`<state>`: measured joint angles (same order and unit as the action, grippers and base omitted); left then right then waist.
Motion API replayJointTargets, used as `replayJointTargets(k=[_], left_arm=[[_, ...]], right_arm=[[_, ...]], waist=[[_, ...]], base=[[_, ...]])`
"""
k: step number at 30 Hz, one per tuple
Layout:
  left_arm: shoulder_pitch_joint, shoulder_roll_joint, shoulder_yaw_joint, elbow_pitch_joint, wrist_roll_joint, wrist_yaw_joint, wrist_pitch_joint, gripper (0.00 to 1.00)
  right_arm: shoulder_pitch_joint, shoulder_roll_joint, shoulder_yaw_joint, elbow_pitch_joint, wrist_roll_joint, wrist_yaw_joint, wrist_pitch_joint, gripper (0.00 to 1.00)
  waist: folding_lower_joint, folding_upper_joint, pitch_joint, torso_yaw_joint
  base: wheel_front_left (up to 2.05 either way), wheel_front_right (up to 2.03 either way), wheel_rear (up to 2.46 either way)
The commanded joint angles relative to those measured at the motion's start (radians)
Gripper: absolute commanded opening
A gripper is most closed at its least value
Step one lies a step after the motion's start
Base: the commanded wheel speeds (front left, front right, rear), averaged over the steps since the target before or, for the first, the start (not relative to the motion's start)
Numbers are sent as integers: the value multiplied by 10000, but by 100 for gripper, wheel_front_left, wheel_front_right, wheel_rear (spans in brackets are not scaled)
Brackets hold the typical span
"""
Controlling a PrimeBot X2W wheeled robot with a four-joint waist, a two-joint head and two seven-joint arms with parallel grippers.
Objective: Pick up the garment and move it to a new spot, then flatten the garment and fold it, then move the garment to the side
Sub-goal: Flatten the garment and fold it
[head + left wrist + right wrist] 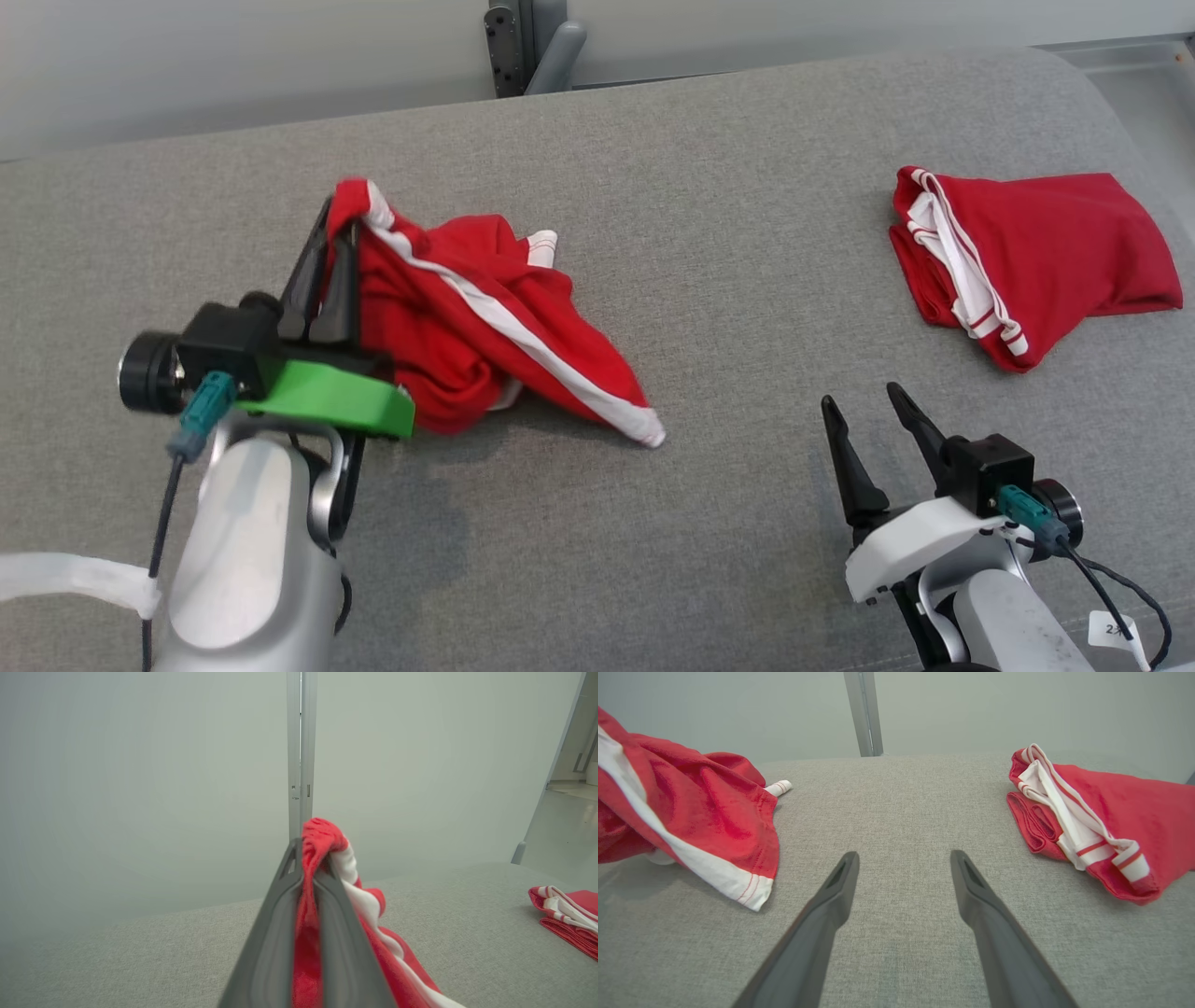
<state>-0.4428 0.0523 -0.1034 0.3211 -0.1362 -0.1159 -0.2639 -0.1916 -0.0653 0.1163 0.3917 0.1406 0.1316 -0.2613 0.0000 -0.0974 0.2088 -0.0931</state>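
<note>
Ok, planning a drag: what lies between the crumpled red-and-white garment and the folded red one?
Only bare grey cloth surface between crumpled red-and-white garment and folded red garment; head view shows it.

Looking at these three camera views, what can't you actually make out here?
Head view: the crumpled garment bunches over itself, so its own folds hide its shape and type.
Left wrist view: the folded garment is cut off by the right edge.
Right wrist view: the crumpled garment runs off the left edge.
Head view: the writing on the white tag at the lower right is too small to read.
</note>
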Motion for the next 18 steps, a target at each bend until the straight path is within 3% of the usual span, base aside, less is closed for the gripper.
replayJointTargets(k=[1,7,15,16,17,18], left_arm=[[-265,40,-25,-208,34,-55,2,0],[-255,12,247,-489,-67,-82,5,0],[1606,0,1484,627,-703,677,4,3],[1800,4,1675,791,-717,770,4,38],[1980,2,1850,991,-684,848,4,89],[2090,2,2009,1080,-702,916,4,100]], right_arm=[[-106,31,16,37,94,-21,-20,100],[-163,56,9,150,139,-19,-20,100],[-58,54,-109,71,65,-21,-20,100],[-80,46,-94,72,50,-21,-20,100],[-116,34,-55,70,31,-21,-20,100],[-167,12,-38,70,25,-21,-20,100]], waist=[[0,-1,24,-24],[0,-1,98,-94],[0,-1,279,151],[0,-1,305,195],[0,-1,327,230],[0,-1,337,257]], base=[[0,0,0],[0,0,0],[0,0,0],[0,0,0],[0,0,0],[0,0,0]])
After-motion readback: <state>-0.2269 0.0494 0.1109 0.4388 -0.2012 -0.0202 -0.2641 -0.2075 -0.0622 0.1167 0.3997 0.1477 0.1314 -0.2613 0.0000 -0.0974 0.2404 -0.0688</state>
